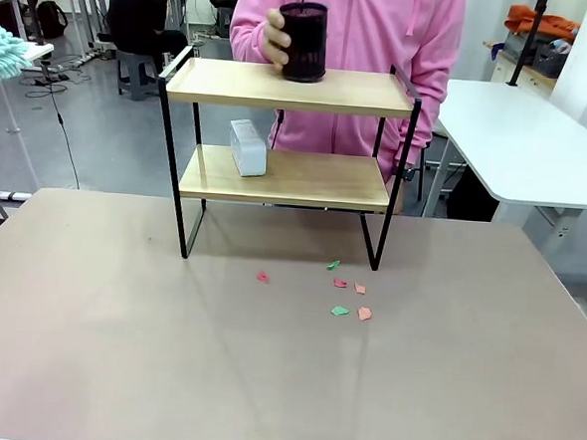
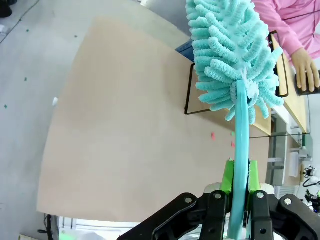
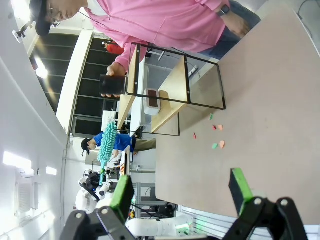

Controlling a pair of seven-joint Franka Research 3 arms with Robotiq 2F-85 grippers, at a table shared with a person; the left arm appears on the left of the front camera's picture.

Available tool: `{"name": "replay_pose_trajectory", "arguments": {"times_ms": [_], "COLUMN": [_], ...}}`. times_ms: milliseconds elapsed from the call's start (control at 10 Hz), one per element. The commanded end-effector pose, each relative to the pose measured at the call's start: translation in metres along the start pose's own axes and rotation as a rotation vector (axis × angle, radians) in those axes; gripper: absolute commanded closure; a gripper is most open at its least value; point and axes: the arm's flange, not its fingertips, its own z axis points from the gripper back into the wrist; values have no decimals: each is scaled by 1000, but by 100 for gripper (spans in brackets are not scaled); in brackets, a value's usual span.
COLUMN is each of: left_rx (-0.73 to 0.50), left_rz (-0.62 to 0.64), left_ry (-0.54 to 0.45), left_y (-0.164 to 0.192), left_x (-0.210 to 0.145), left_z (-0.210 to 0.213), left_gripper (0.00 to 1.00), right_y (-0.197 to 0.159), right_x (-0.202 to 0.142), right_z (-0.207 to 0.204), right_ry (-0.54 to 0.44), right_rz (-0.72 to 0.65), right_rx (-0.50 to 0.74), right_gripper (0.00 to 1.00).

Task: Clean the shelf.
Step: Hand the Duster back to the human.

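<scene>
The shelf stands at the table's far middle, two wooden boards in a black frame. On its top board a person's hand holds a dark cup; a white box sits on the lower board. My left gripper is shut on the handle of a teal fluffy duster, whose head shows at the far left, off the table. The left wrist view catches the shelf frame beyond the duster. My right gripper is open and empty, well back from the shelf.
Several small red, green and orange paper scraps lie on the tan table just in front of the shelf. The person in pink stands right behind it. A white table sits at the back right.
</scene>
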Motion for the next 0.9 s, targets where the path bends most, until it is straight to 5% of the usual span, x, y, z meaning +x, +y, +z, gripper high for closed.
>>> {"name": "replay_pose_trajectory", "arguments": {"times_ms": [0,400,600,800], "left_rx": [0,-460,-649,-671], "left_rz": [0,-375,-502,-525], "left_ry": [0,108,498,900], "left_y": [0,-117,-133,-140], "left_x": [0,-15,-42,-57], "left_z": [0,47,27,-8], "left_gripper": [88,88,88,88], "right_y": [0,65,72,79], "right_x": [0,18,14,9], "right_z": [0,-25,-48,-51], "right_ry": [0,46,154,254], "right_rz": [0,213,222,232], "right_rx": [0,127,147,248], "right_gripper": [0,0,0,0]}}
